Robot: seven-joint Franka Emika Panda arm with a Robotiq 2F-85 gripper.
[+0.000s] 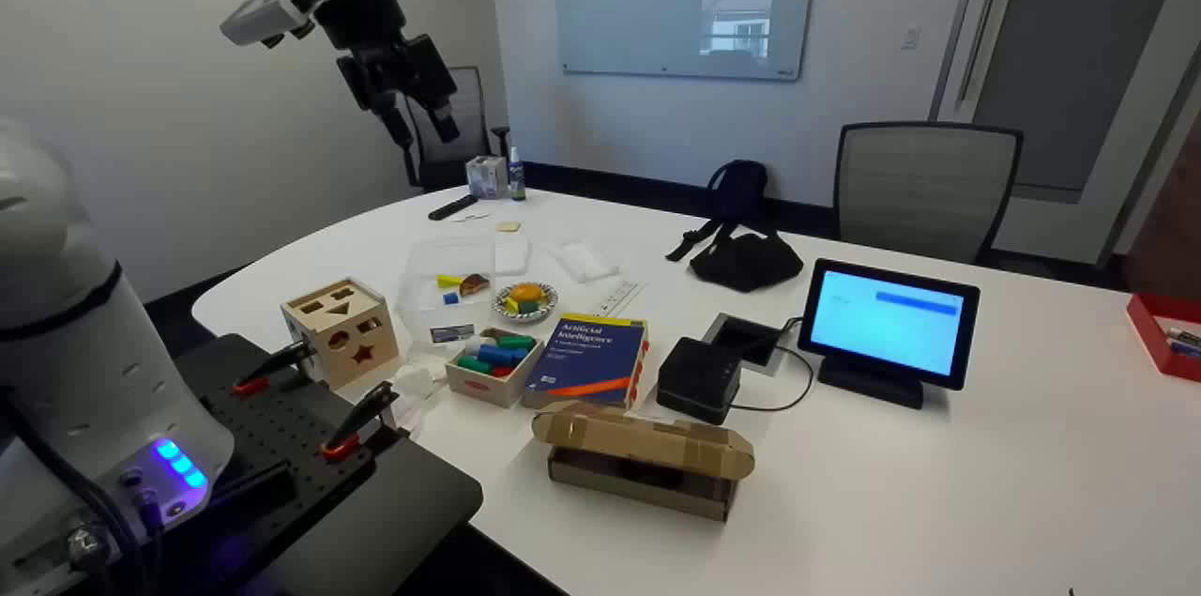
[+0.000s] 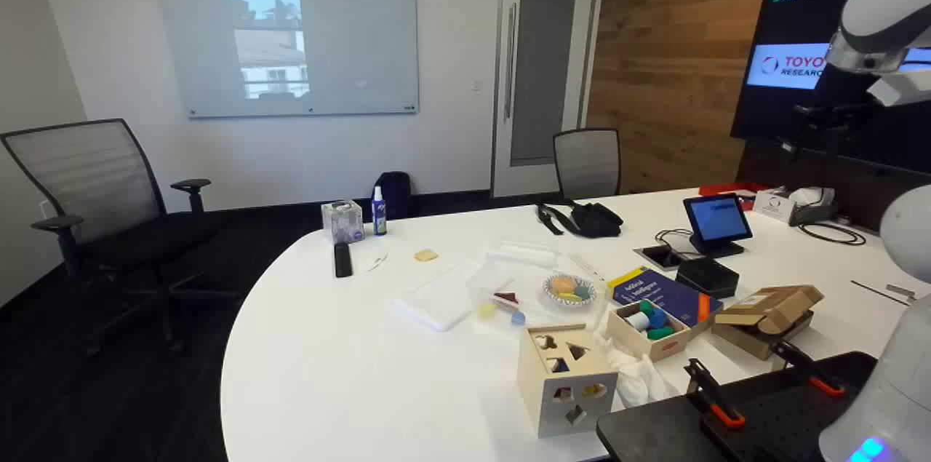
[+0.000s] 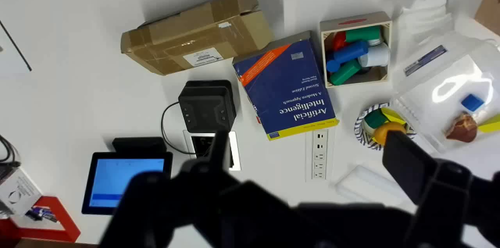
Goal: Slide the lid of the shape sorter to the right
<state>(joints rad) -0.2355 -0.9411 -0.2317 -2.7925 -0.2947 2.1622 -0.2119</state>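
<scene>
In an exterior view, the shape sorter (image 1: pixel 351 335) stands on the table (image 1: pixel 891 483), its lid (image 1: pixel 328 301) (light wood, dark cutouts) on top, well apart at seven o'clock from the gripper (image 1: pixel 427 134), whose fingers (image 1: pixel 441 120) hang spread. Rightward, at their five o'clock, lies a blue book (image 1: pixel 586 363).

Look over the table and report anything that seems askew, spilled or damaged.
The brown cardboard box stands partly open, its top flap raised above a dark gap, so it looks badly closed. Crumpled white material lies bunched beside the shape sorter, perhaps stray packing. I see no spill or clear damage.
</scene>
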